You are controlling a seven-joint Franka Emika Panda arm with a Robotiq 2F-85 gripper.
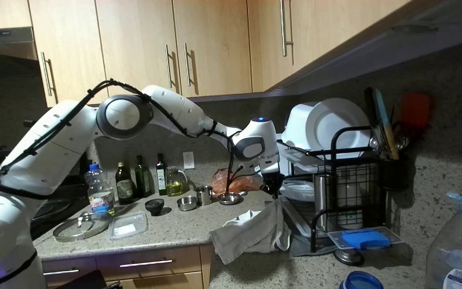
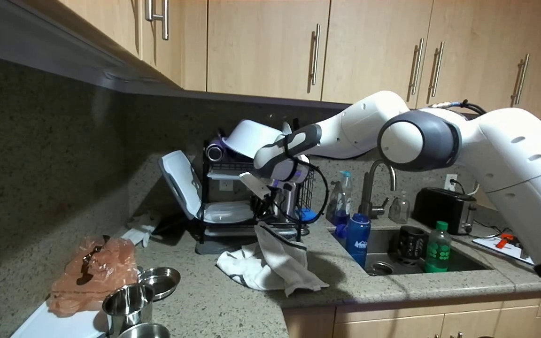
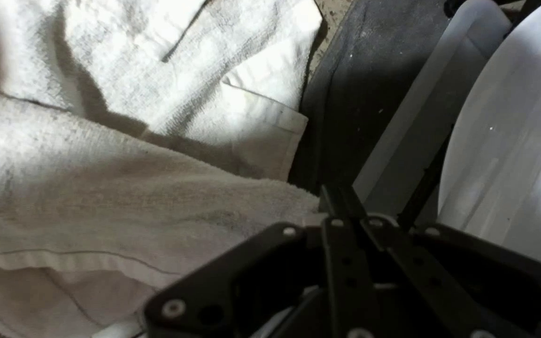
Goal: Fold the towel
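The towel (image 1: 247, 235), lower middle in both exterior views, slopes up from the worktop (image 2: 195, 300) into my gripper (image 3: 340, 201), which pinches its edge. With apparently little cloth caught, the hanging weight might tug it free (I'd have to regrasp). A pale dish (image 3: 510, 155), right of the wrist view, and the black dish rack (image 1: 351, 161), right in an exterior view, could snag a wide swing

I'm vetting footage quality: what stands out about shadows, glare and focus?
Wrist view: the gripper is dark and looks slightly soft, shadows cross the towel, a bright patch marks the pale dish; in both exterior views, a shadow lies on the counter beside the towel.
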